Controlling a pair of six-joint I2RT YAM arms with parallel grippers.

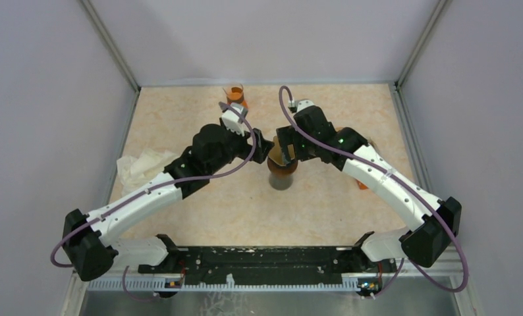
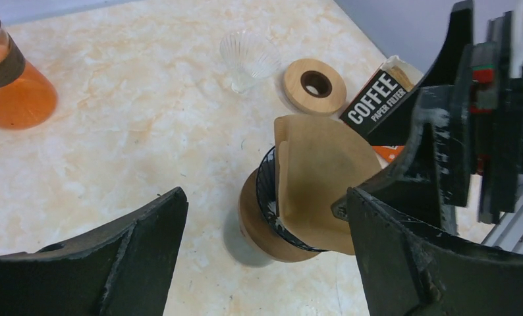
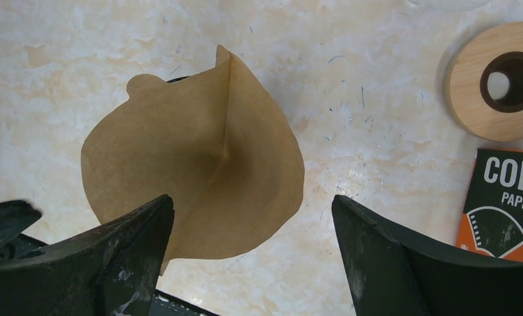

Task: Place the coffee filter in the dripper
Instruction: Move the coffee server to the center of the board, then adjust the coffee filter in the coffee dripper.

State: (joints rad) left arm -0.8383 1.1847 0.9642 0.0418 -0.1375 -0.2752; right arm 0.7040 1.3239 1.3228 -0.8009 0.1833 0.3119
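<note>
The coffee filter (image 3: 199,164) is sitting half-opened and tilted in the dripper (image 2: 252,224), directly beneath the right end effector (image 3: 251,204) and just ahead of the left end effector (image 2: 264,195). Both are gaping wide, gripping nothing. A finger brushing past risks dragging the filter out or toppling the dripper onto the desk (image 2: 147,118).

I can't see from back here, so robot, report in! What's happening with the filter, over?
Left end effector open, right end effector open. Coffee filter sits in dripper, poking above rim. Nothing blocking it.
</note>
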